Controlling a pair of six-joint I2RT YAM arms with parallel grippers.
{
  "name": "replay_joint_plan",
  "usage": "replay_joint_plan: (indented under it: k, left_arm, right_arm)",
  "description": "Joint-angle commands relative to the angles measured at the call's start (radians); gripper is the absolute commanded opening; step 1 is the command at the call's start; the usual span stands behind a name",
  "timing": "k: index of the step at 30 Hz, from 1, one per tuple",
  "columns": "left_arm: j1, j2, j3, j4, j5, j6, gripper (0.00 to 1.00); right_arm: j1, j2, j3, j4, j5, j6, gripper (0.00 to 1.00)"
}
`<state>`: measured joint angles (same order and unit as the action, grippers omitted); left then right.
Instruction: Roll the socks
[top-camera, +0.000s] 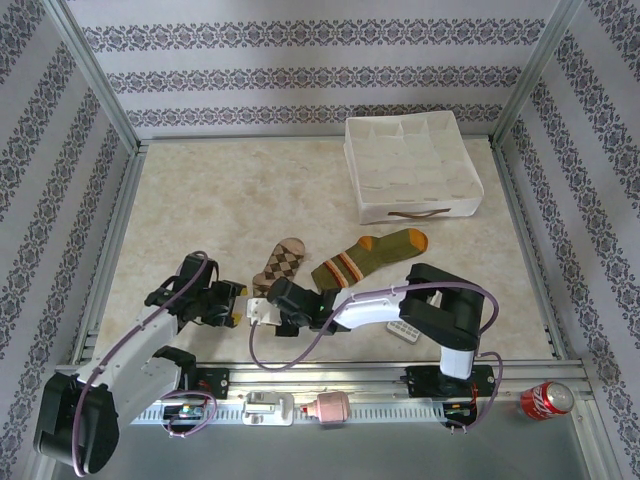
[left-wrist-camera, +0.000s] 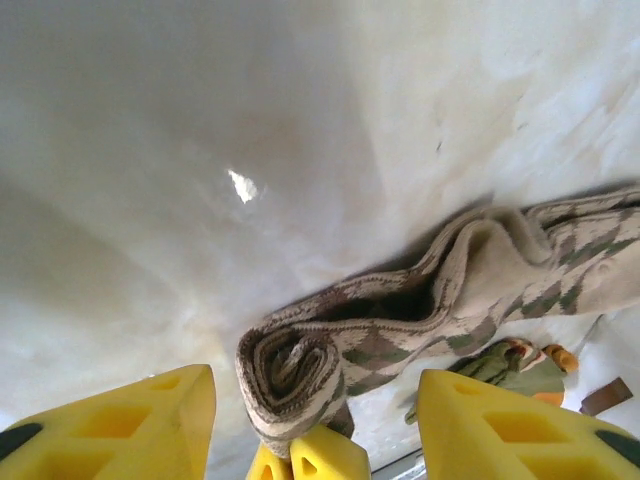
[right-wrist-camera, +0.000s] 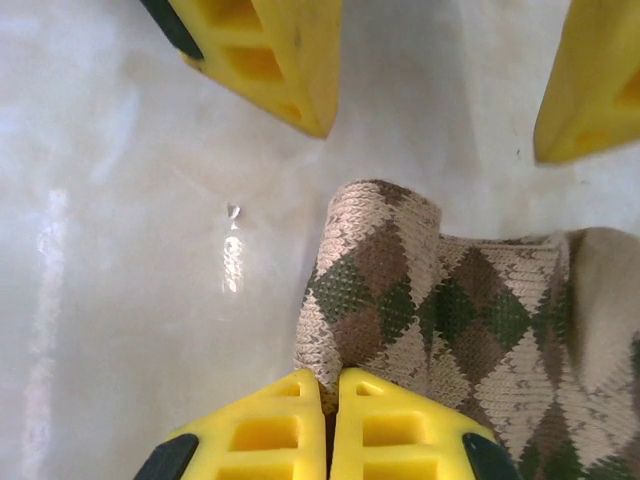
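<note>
Left wrist reveals the roll in argyle sock (left-wrist-camera: 480, 285); right claw (right-wrist-camera: 330, 380) pinches it; left claw (left-wrist-camera: 315, 380) gapes.

My pale beige marbled desk (top-camera: 200, 200) is boxed in by walls of grey-and-white damask-striped wallpaper (top-camera: 300, 70). Silver aluminium frame posts (top-camera: 95, 75) stand at the back corners. A silver metal rail (top-camera: 390, 412) runs along the near edge. In the left wrist view, a small bright light glare (left-wrist-camera: 242, 185) sits on the desk.
</note>
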<state>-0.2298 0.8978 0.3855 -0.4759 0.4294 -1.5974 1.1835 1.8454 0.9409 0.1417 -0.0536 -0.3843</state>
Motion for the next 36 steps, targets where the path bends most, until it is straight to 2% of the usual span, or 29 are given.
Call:
replay_joint_plan:
  k: [1,3,11,15,22,26,36]
  left_arm:
    - [0.047,-0.019,0.021,-0.109,0.042,0.073,0.55]
    - [0.055,-0.032,0.026,-0.12,0.045,0.095,0.55]
    - [0.036,-0.031,0.029,-0.015,0.127,0.152,0.42]
    - [-0.016,-0.039,0.008,0.015,0.127,0.123,0.42]
    - [-0.143,-0.031,-0.064,0.205,0.045,-0.022,0.49]
    - [-0.171,0.005,-0.07,0.271,0.019,-0.055,0.5]
    - [-0.207,0.003,-0.082,0.275,-0.032,-0.099,0.48]
  right_arm:
    - [-0.036,0.026,-0.023,-0.177,-0.187,0.104,0.0]
    - [-0.059,0.032,-0.022,-0.186,-0.234,0.119,0.0]
    - [-0.162,0.072,-0.017,-0.201,-0.407,0.215,0.0]
    - [-0.204,0.098,-0.007,-0.211,-0.497,0.252,0.0]
    - [-0.276,0.165,0.045,-0.231,-0.636,0.355,0.0]
    - [-0.304,0.204,0.063,-0.247,-0.693,0.401,0.0]
    - [-0.368,0.264,0.101,-0.268,-0.768,0.483,0.0]
